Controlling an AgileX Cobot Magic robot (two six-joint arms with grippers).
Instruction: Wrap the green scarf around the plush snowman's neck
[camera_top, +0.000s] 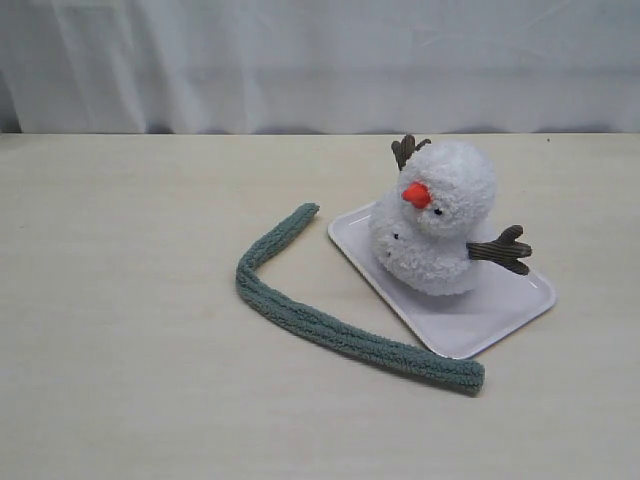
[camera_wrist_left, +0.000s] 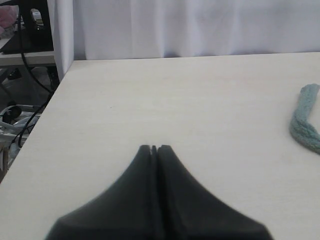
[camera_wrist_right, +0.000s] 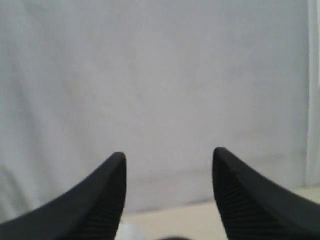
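The plush snowman (camera_top: 437, 218), fluffy white with an orange nose and brown twig arms, leans on a white tray (camera_top: 500, 310) at the right of the table. Its neck carries no fabric. The green scarf (camera_top: 330, 332) lies bent on the table, one end by the tray's far corner, the other in front of the tray; part of it (camera_wrist_left: 304, 120) shows in the left wrist view. Neither arm appears in the exterior view. My left gripper (camera_wrist_left: 154, 148) is shut with nothing in it, above bare table. My right gripper (camera_wrist_right: 169, 156) stands open and empty, facing the white curtain.
A white curtain (camera_top: 320, 60) hangs along the table's far edge. In the left wrist view the table's side edge (camera_wrist_left: 50, 100) shows, with cables and equipment (camera_wrist_left: 20, 30) beyond it.
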